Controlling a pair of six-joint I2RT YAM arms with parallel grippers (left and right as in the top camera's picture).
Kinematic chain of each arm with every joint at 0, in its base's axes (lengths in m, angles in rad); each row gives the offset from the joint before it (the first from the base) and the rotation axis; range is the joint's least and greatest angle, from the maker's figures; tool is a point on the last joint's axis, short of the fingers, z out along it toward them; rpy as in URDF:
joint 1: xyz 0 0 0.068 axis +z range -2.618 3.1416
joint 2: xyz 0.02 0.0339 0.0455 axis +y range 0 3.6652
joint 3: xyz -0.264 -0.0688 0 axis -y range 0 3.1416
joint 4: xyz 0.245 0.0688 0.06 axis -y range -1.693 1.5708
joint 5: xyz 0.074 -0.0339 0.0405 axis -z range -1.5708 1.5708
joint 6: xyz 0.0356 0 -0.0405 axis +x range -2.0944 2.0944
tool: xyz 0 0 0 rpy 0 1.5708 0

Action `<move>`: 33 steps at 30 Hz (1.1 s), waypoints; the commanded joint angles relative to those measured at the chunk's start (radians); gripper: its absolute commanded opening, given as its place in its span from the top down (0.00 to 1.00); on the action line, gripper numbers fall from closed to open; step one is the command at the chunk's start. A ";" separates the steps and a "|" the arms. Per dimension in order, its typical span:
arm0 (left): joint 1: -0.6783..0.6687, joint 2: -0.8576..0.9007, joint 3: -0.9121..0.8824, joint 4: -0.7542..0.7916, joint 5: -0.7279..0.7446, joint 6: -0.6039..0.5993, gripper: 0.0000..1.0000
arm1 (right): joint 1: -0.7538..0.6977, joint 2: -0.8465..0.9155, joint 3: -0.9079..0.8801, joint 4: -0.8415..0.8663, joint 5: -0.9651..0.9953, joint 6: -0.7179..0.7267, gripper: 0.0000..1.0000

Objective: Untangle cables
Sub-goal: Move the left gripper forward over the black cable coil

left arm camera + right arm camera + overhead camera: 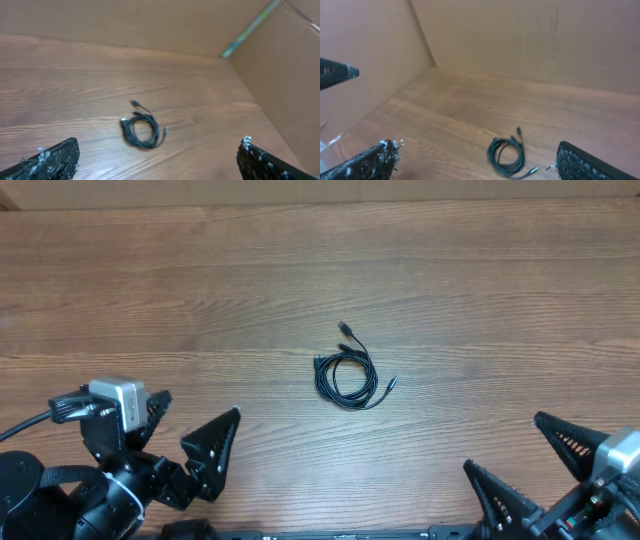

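Left jaws, black, two-finger: spread wide, empty, at near edge of brown wood-grain bench (200, 280). Right jaws, matching: spread wide, empty, same edge. Thin black cables (346, 376), one small loose coil, plug ends poking out: mid-bench, well apart from both jaws.

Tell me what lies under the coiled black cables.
Only the wooden table shows under the cables, including through the coil's open middle. Where strands cross, the lower ones are covered, so their routing cannot be seen.
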 commanded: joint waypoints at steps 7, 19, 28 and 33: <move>-0.005 -0.004 -0.145 0.047 -0.227 0.006 0.00 | -0.001 0.004 0.012 -0.011 -0.018 0.002 0.00; -0.009 0.097 -0.512 0.348 0.071 0.135 0.00 | -0.001 0.004 0.012 -0.011 -0.018 0.002 0.00; -0.103 0.326 -0.517 0.403 -0.128 0.210 0.00 | -0.001 0.004 0.012 -0.011 -0.018 0.002 0.00; -0.272 0.437 -0.517 0.493 -0.239 0.209 0.00 | -0.001 0.004 0.012 -0.013 -0.018 0.002 0.00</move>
